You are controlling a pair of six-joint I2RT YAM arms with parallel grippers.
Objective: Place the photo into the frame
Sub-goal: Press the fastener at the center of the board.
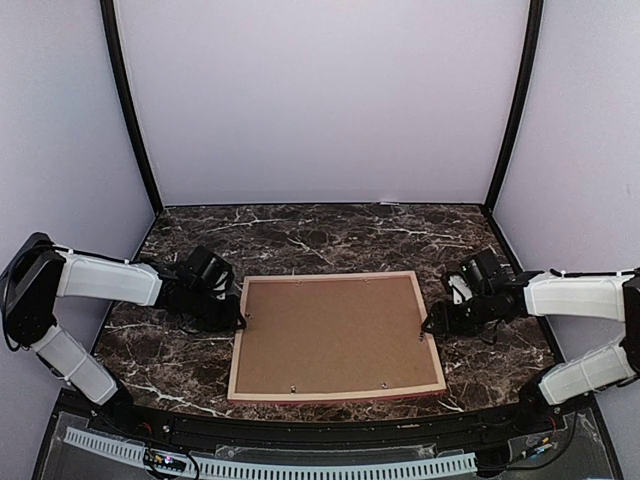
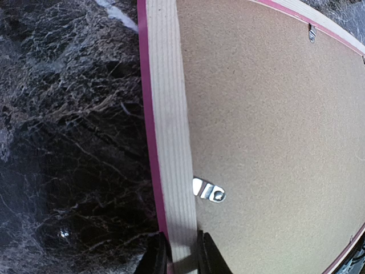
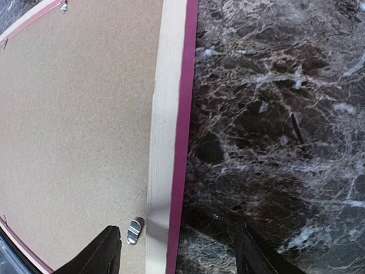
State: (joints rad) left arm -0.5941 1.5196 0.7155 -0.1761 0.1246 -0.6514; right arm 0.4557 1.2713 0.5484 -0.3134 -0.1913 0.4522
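Left gripper (image 2: 182,260) is clamped on one rail of the thin pink wooden picture frame (image 2: 168,114). Right gripper (image 3: 179,254) is spread wide, straddling the opposite rail. Brown cardboard backing board (image 1: 335,335) lies between them; photo not visible. Keep your left clamp steady and keep the right fingers off the silver clip (image 3: 134,230).

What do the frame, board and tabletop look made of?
Frame: pale bare wood with visible grain lines and a pink painted edge. Board: brown fibreboard or cardboard, matte and speckled. Tabletop: dark marble look with white veins, possibly a printed laminate.
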